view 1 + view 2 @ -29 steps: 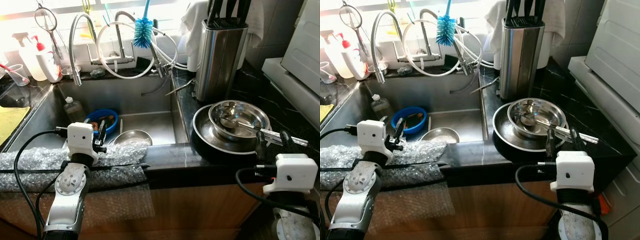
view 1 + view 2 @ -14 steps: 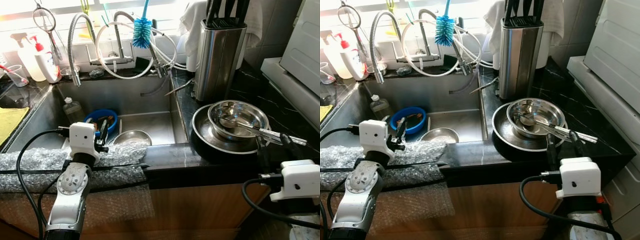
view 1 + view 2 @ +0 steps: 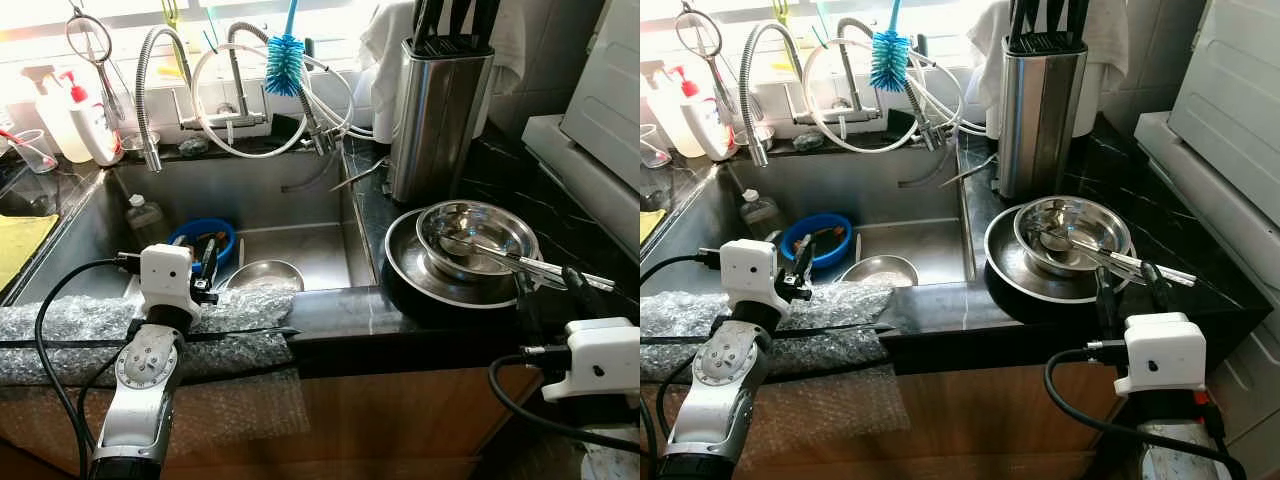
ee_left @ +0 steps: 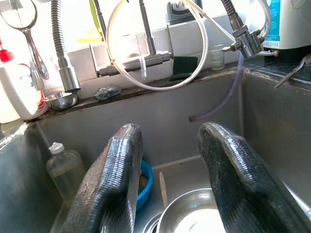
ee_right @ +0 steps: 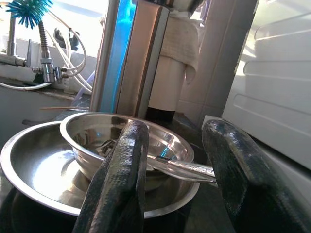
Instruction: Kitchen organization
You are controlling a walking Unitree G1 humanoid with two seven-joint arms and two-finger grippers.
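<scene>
A small steel bowl (image 3: 478, 237) sits nested in a wider steel pan (image 3: 410, 262) on the black counter right of the sink. A metal utensil (image 3: 560, 272) lies in the bowl, its handle pointing out to the right. My right gripper (image 3: 550, 290) is open at the counter's front edge, just before the pan. In the right wrist view its fingers (image 5: 121, 174) frame the bowl (image 5: 92, 141) and the utensil (image 5: 187, 168). My left gripper (image 3: 200, 268) is open above the sink's front edge. Beyond it, a steel bowl (image 3: 263, 274) lies in the sink.
Bubble wrap (image 3: 70, 320) covers the sink's front edge. A blue bowl (image 3: 205, 237) and a small bottle (image 3: 145, 217) lie in the sink. A steel knife block (image 3: 437, 115) stands behind the pan, with faucets, hoses and a blue brush (image 3: 285, 52) at the back. A white appliance (image 3: 600, 130) stands right.
My right gripper has barely moved. The left arm has barely moved.
</scene>
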